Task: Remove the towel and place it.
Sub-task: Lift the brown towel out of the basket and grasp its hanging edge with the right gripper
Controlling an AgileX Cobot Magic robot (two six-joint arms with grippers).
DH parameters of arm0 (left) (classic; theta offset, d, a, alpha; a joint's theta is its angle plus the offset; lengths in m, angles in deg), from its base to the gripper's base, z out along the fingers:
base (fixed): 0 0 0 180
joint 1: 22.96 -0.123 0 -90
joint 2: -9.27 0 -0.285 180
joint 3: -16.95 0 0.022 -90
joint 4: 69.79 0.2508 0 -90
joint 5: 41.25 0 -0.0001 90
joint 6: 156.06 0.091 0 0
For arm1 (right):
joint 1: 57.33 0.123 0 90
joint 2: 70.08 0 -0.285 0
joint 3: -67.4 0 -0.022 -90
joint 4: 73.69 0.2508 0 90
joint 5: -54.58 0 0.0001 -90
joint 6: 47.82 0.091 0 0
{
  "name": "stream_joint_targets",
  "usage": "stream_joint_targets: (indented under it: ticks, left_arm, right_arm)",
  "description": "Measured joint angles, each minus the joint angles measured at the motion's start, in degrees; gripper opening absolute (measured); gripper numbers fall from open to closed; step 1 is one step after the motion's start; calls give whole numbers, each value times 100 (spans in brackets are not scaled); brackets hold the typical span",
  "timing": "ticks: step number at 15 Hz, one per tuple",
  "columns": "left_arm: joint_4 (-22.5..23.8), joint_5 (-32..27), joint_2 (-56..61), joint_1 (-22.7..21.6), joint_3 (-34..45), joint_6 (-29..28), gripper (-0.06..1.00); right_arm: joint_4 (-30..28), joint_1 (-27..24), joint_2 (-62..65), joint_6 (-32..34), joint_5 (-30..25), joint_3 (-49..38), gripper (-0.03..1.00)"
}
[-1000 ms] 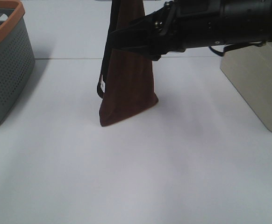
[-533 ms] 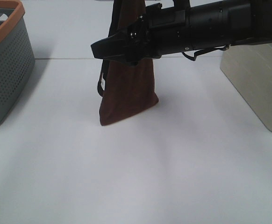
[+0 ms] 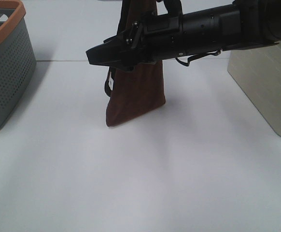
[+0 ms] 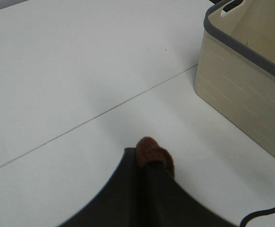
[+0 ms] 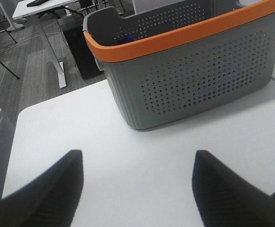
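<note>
The desk (image 3: pixel 140 183) is bare in front, with a grey basket (image 3: pixel 7 72) with an orange rim at the left edge and a beige bin (image 3: pixel 266 92) at the right.

Over the last second the right arm (image 3: pixel 208 29) has pushed further leftward across the middle. Its tip now reaches past the towel's left edge, where a second ago it lay over the cloth itself. It lies almost level, high above the desk and in front of the cloth.

The towel (image 3: pixel 135 94) has drifted slightly to the right and its lowest corner has lifted a touch. It hangs as a long narrow drape, and I cannot tell whether the bottom rests on the desk or just clears it. The small white tag (image 3: pixel 110 83) shows on its left edge. The cloth is held up but not yet placed, so the task looks roughly mid-way.

The right fingers (image 5: pixel 57 189) are spread wide with nothing between them, aimed toward the grey basket. The left fingers (image 4: pixel 142 198) are pressed together, pinching a fold of the towel that pokes out beyond their tips.
</note>
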Motion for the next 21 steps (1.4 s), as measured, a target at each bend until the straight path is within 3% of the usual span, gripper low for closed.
stream_joint_targets:
  ticks: [6, 9, 10, 11, 14, 19, 21]
  left_arm:
    - [-11, -6, -23, 0, 0, -17, 0]
    - [40, -17, -40, 0, 0, -17, 0]
    - [80, -46, -40, 0, 0, -17, 0]
    - [109, -97, -40, 0, 0, -17, 0]
    - [218, -241, -40, 0, 0, -17, 0]
    - [430, -447, -40, 0, 0, -17, 0]
    - [435, -458, -40, 0, 0, -17, 0]
  right_arm:
    - [6, 0, -539, 0, 304, 636, 57]
    - [6, 0, -636, 11, 1003, 688, 57]
    - [6, 0, -636, 350, 1576, 688, 57]
    - [0, 0, -636, 676, 1725, 688, 57]
    - [-670, 0, -636, 1530, 2074, 688, 54]
    - [-2727, 0, -630, 3541, 2475, 659, 48]
    - [-3054, 0, -630, 4074, 2825, 659, 44]
